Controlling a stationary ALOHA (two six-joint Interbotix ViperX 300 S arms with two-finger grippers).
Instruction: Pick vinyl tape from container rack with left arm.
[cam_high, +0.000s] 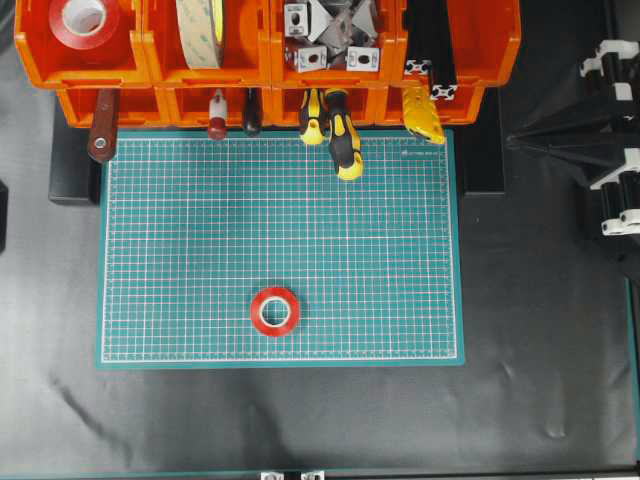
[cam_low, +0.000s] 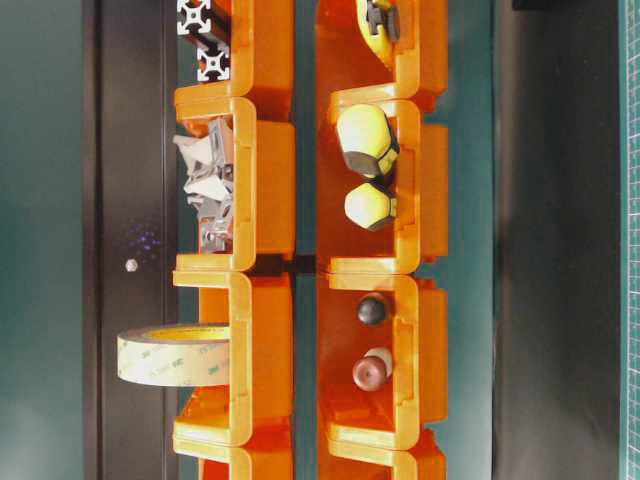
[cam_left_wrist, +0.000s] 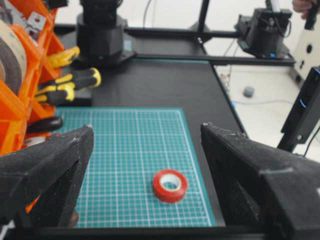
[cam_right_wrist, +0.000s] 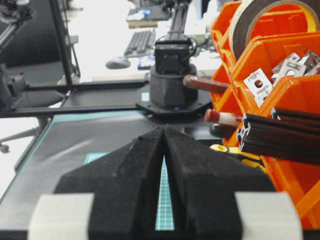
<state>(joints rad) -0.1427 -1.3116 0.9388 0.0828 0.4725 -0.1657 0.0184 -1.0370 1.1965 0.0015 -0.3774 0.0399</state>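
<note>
Two red vinyl tape rings in view — one flat on the green cutting mat (cam_high: 280, 250) at lower centre of the overhead frame (cam_high: 275, 311), another lying in the upper-left bin of the container rack (cam_high: 270, 45), at top left of that frame (cam_high: 84, 22). Task names the rack, so probably the bin ring as target; mat ring possibly one already taken out, can't settle that from these frames.

Left gripper (cam_left_wrist: 145, 170) seen only from its own wrist camera: jaws wide apart, nothing between them, black pads framing the mat ring (cam_left_wrist: 170, 185), which sits low and slightly right of the gap's centre. Rack at far left edge of that view, cream tape roll (cam_left_wrist: 11, 60) and yellow-handled screwdrivers (cam_left_wrist: 70, 82) poking out — bin ring not visible there. So rack target off to the left of the hand, mat ring straight ahead and below.

Both rings flat, hole up, no long axis; either grip direction fine.

Right gripper (cam_right_wrist: 163, 175) jaws pressed together, only a thin slit showing, empty. Parked at right edge of overhead frame, well apart from both rings; left arm absent from that frame.
</note>
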